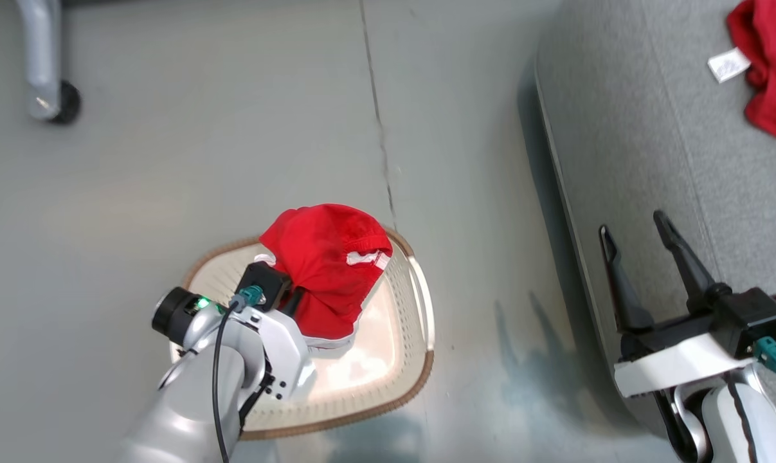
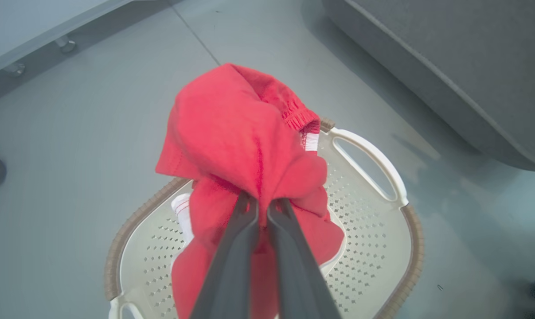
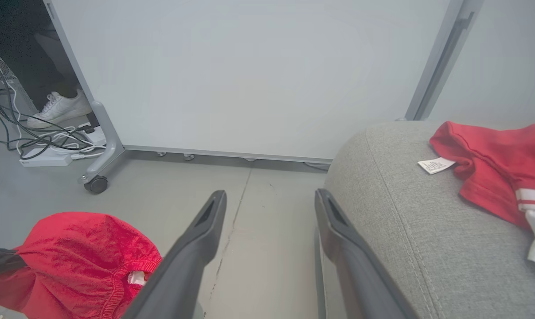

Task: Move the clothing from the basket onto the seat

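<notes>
My left gripper (image 1: 292, 297) (image 2: 262, 204) is shut on a red garment (image 1: 326, 263) (image 2: 245, 141) (image 3: 76, 261), which hangs bunched over the cream basket (image 1: 400, 360) (image 2: 373, 230) on the floor. Its lower folds trail down into the basket. My right gripper (image 1: 637, 230) (image 3: 271, 199) stands open with nothing between its fingers, at the left edge of the grey seat (image 1: 658, 128) (image 3: 409, 212) (image 2: 449, 57). A second red garment (image 1: 770, 64) (image 3: 493, 164) with a white label tag (image 1: 727, 64) (image 3: 435, 165) lies on the seat.
A white partition panel (image 3: 249, 75) on a castor foot (image 1: 56, 103) (image 3: 95, 184) stands beyond the basket. Cables and a power strip (image 3: 50, 150) lie at the far left near a person's white shoe (image 3: 59, 108). Grey floor (image 1: 201, 161) surrounds the basket.
</notes>
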Controlling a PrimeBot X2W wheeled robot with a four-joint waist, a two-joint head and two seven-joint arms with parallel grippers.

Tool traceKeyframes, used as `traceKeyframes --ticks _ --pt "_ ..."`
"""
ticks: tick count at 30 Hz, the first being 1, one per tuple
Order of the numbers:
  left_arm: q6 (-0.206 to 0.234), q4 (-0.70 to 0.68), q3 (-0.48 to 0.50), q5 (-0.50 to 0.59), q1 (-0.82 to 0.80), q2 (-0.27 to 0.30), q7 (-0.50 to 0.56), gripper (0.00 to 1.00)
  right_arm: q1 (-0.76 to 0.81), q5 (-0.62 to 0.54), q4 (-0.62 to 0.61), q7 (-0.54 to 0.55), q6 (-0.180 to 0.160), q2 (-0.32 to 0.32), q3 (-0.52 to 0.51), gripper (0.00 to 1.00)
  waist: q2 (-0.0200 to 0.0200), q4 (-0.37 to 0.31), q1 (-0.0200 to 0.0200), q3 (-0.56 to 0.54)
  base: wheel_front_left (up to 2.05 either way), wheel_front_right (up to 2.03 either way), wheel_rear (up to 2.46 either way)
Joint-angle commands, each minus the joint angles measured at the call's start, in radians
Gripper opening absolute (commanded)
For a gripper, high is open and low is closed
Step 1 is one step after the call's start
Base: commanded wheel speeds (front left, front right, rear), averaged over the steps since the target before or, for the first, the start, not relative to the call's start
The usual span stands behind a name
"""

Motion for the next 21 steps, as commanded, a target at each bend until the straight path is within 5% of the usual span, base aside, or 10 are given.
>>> traceKeyframes --ticks 1,13,21 --pt "-0.001 -0.026 -0.004 -0.02 0.023 0.003 -0.011 0.0 0.02 0.008 0.009 -0.005 0.0 -0.01 0.004 1.0 0.0 0.04 0.0 -0.093 0.0 0.0 0.0" --pt "0.051 -0.322 0.081 -0.047 0.135 0.01 -0.017 0.0 0.092 0.023 0.027 -0.005 0.0 -0.009 0.013 1.0 0.0 0.076 0.0 -0.266 0.0 0.0 0.0" --pt "0.067 -0.616 0.225 -0.006 0.253 0.024 -0.017 0.0 0.129 0.038 0.031 -0.005 0.0 -0.004 0.031 1.0 0.0 0.089 0.0 -0.34 0.0 0.0 0.0"
